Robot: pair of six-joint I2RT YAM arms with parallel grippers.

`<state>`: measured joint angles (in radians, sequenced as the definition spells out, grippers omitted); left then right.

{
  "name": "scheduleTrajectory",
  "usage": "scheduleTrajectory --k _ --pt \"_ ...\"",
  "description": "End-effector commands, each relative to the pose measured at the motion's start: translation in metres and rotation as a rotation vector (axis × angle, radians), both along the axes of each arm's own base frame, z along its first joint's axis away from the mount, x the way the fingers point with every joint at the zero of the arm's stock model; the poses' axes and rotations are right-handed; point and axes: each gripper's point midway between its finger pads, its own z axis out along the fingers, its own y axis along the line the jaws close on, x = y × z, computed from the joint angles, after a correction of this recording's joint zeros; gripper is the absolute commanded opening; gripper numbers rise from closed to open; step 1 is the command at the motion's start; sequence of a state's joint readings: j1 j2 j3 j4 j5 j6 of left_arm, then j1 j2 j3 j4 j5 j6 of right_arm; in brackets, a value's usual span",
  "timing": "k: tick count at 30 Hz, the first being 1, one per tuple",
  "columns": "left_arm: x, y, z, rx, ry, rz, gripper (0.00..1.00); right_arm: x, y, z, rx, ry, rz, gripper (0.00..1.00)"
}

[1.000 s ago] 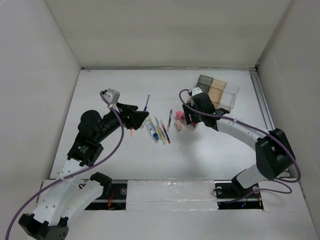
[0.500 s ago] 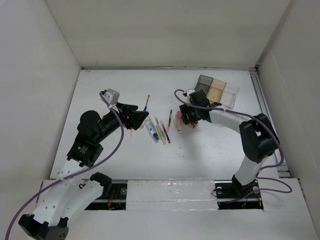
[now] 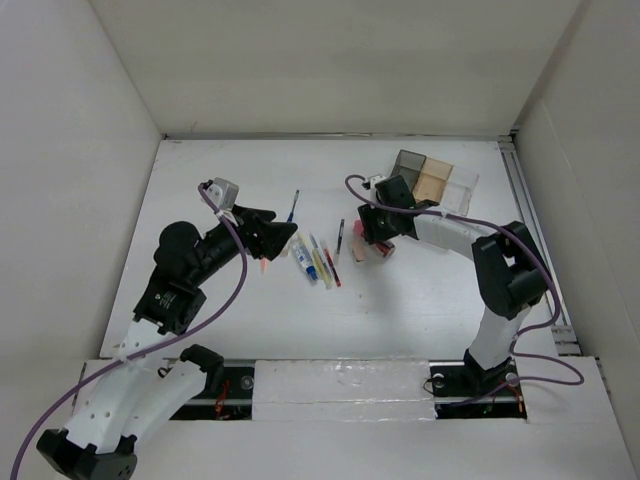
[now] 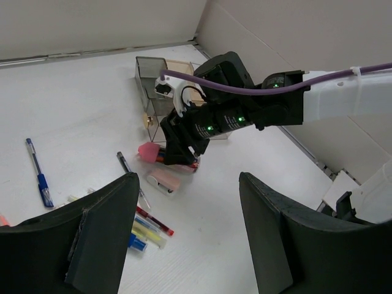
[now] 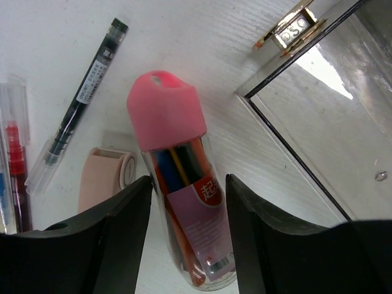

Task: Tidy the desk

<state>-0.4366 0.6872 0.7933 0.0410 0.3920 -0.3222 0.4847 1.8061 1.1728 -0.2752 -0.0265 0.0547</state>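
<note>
On the white desk [image 3: 420, 300] lies a clear tube of coloured pens with a pink cap [image 5: 184, 208], its cap [image 3: 358, 231] pointing left. My right gripper [image 5: 188, 179] is down over it, one finger on each side. The jaws are open, with a small gap showing beside the tube on either side. In the top view the right gripper [image 3: 378, 232] hides most of the tube. My left gripper [image 3: 285, 237] hangs wide open above the desk to the left of the pens, holding nothing [image 4: 188, 177].
A pink correction-tape dispenser [image 5: 104, 180] lies just left of the tube. A black pen [image 5: 79, 104] lies beyond it. A blue pen [image 3: 294, 206] and several markers [image 3: 317, 262] are mid-desk. The compartmented organizer [image 3: 435, 182] stands close on the right. A metal rail [image 3: 530, 220] lines the right edge.
My right gripper has shifted slightly left and back onto the tube, its elbow swinging inward, and its jaws have narrowed around the tube. The left arm has not moved.
</note>
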Motion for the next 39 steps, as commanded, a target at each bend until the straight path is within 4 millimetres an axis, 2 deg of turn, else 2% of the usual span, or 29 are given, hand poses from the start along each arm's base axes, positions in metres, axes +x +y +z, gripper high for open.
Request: scheduleTrajectory --k 1,6,19,20,24,28,29,31,32,35,36,39 --pt "-0.003 0.001 0.016 -0.021 -0.073 -0.007 0.62 -0.005 -0.001 -0.003 0.006 0.033 -0.009 0.57" --pt "-0.004 0.002 0.018 -0.025 -0.081 -0.004 0.62 -0.012 -0.003 -0.011 -0.006 0.066 -0.008 0.63" --pt "-0.006 0.003 0.023 -0.024 -0.100 -0.003 0.62 -0.021 -0.006 -0.015 -0.008 0.103 -0.014 0.61" --pt "-0.007 0.004 0.023 -0.026 -0.101 -0.003 0.62 -0.022 -0.005 -0.017 -0.004 0.106 -0.010 0.58" --pt "-0.008 0.004 0.024 -0.027 -0.106 -0.002 0.62 -0.028 -0.005 -0.013 0.011 0.108 -0.009 0.23" --pt "-0.008 0.005 0.025 -0.030 -0.111 -0.003 0.62 -0.034 -0.008 0.016 0.060 0.045 -0.032 0.21" --pt "-0.009 0.004 0.025 -0.030 -0.111 -0.005 0.62 -0.034 -0.009 0.036 0.083 0.001 -0.041 0.20" --pt "-0.010 0.004 0.026 -0.031 -0.111 -0.011 0.62 -0.037 -0.014 0.053 0.095 -0.036 -0.057 0.20" --pt "-0.009 0.003 0.026 -0.031 -0.111 -0.011 0.62 -0.037 -0.018 0.072 0.121 -0.079 -0.068 0.20" --pt "-0.010 0.003 0.026 -0.033 -0.111 -0.013 0.62 -0.035 -0.030 0.101 0.180 -0.142 -0.099 0.19" --pt "-0.010 0.003 0.026 -0.033 -0.111 -0.013 0.62 -0.030 -0.037 0.121 0.224 -0.194 -0.127 0.19" --pt "-0.011 0.002 0.025 -0.036 -0.108 -0.020 0.62 -0.014 -0.057 0.154 0.303 -0.281 -0.216 0.19"
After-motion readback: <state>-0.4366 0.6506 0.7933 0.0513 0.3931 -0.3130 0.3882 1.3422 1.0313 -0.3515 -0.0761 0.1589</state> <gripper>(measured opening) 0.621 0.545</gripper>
